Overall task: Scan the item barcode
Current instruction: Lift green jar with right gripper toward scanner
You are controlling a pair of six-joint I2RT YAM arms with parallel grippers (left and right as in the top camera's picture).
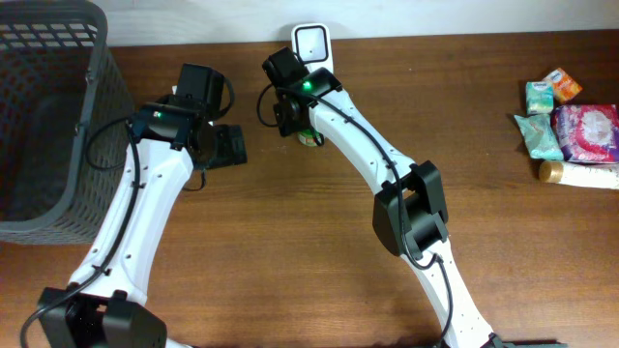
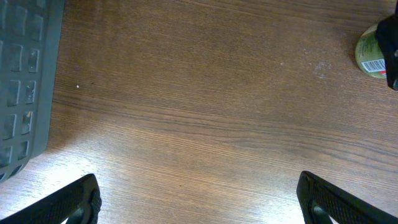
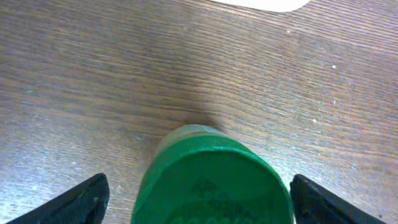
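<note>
Jar point(image 3: 211, 183) stands at the middle of the far edge of the table point(image 1: 290, 251), just in front of the white scanner point(image 1: 311, 43). In the overhead view the right arm hides most of it. It looks upright, with its long axis about vertical and its green lid facing up into the right wrist camera, though a slight tilt cannot be ruled out. The right gripper point(image 3: 198, 193) hangs over it with its fingers spread to either side of the lid. A gap shows on one side and the other finger is close to the rim. Nothing is pinched, and the jar seems to rest on the wood by its own weight. That placement makes sense, since standing the jar close to the scanner brings its side wall level with the reader window. In the left wrist view a white striped patch shows low on the jar's wall. It is probably the barcode, and it seems to face the near-left side rather than the scanner. If so, the jar would need a turn about its vertical axis before a read is likely. The left gripper point(image 2: 198, 196) is spread wide and empty over bare wood, between the basket point(image 1: 48, 116) at the far left corner and the jar. It is kept out of the way, so the right arm does the work.
</note>
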